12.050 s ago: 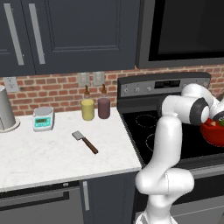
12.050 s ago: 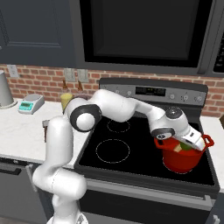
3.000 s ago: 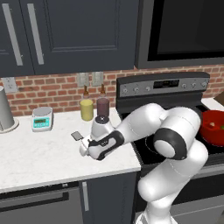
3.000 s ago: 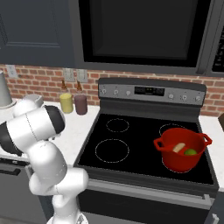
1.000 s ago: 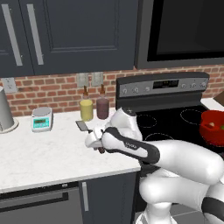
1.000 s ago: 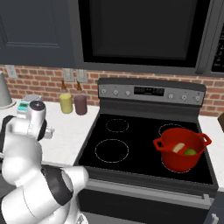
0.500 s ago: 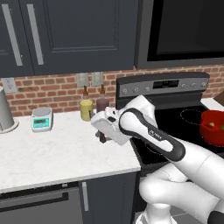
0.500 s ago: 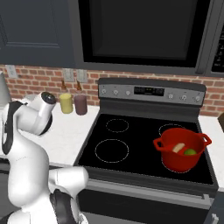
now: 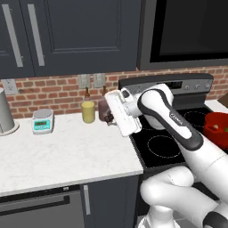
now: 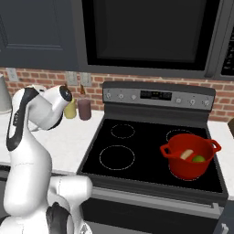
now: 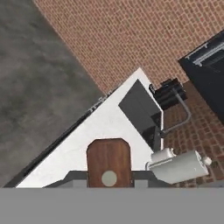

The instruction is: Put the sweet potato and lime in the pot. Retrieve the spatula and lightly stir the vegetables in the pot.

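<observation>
Right base view: sweet potato (image 10: 186, 154) and lime (image 10: 198, 159) both sit in the pot (image 10: 188, 156) on the stove's front right burner, so loading is done. Hand view: gripper (image 11: 109, 179) is clamped narrow on the spatula (image 11: 109, 161) handle, lifted well left of the pot. Left: carry it over, stir lightly.

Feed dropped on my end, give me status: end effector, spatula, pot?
End effector shut on spatula, lifted off counter. Sweet potato and lime in pot. Stove path looks clear.
</observation>
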Tool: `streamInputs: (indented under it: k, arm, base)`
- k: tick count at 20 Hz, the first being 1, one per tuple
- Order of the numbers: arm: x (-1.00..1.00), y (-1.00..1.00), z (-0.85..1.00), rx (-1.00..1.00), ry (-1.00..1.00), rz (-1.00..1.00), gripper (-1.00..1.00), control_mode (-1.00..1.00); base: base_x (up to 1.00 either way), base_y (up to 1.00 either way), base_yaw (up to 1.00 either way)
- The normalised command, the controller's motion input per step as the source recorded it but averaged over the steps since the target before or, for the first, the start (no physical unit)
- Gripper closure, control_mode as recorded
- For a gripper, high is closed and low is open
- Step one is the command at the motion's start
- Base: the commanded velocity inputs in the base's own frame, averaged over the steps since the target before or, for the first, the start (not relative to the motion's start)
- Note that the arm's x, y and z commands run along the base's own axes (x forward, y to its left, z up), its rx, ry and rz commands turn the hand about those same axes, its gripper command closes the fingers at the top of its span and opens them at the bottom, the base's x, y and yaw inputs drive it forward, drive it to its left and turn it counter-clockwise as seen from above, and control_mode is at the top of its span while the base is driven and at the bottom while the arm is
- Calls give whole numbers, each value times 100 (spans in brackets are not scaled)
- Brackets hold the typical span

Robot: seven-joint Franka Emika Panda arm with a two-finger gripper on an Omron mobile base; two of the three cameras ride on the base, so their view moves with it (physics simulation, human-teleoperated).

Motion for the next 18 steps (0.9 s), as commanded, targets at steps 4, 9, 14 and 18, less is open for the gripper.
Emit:
streamInputs:
  k: [4, 9, 14, 18]
  arm:
    - [-6, -42, 3, 33, 48, -60, 100, -100]
    - [-3, -30, 0, 27, 40, -65, 100, -100]
    - [0, -42, 24, 34, 39, -61, 100, -100]
    - [0, -56, 52, 40, 36, -52, 100, -100]
  base:
    - [0, 0, 0]
    - [0, 0, 0]
    - [0, 0, 0]
    - [0, 0, 0]
